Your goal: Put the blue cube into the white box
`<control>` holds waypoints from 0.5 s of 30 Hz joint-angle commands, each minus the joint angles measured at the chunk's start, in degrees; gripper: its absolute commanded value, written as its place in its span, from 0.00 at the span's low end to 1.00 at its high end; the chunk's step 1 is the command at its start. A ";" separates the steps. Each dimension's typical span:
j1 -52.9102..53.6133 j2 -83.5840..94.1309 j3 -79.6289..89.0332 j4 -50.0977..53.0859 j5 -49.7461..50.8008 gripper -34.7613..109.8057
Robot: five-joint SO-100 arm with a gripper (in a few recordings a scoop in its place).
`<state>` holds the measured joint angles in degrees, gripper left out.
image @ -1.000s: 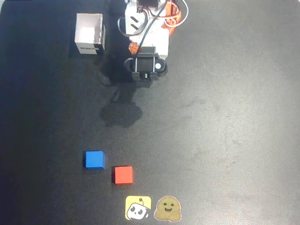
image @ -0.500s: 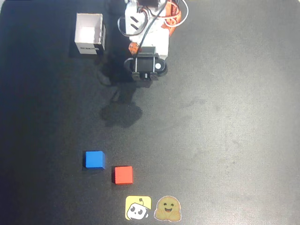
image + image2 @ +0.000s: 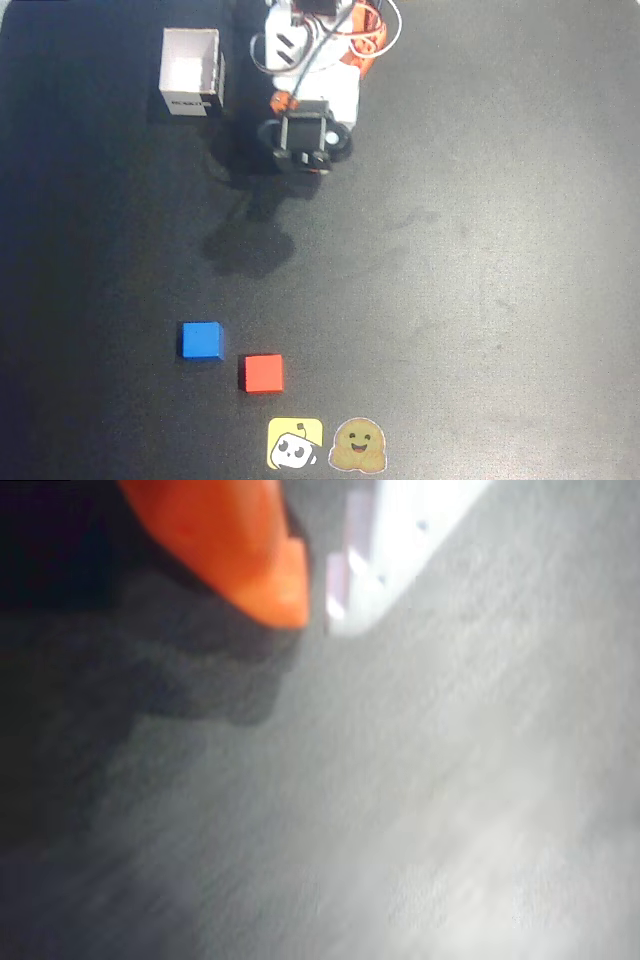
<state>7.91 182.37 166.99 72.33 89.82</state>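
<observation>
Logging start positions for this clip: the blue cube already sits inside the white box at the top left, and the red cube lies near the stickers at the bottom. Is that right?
Not quite. The overhead view shows the blue cube lying on the table, just up and left of the red cube, far from the white box. The rest holds: the box sits top left, and the red cube lies near the stickers.

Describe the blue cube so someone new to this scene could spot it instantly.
In the overhead view, start at the two cartoon stickers on the black table's bottom edge. Just above them sit two small cubes side by side; the blue cube is the left, slightly higher one. Its neighbour, the red cube, differs only in colour.
</observation>
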 commanded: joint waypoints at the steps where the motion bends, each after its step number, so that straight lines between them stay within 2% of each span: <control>1: 3.69 -9.67 -9.40 -2.46 -4.39 0.24; 7: 10.20 -37.00 -36.21 -0.79 -14.33 0.24; 15: 13.45 -63.90 -58.36 -2.46 -17.93 0.24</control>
<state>20.57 126.21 117.16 70.66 72.42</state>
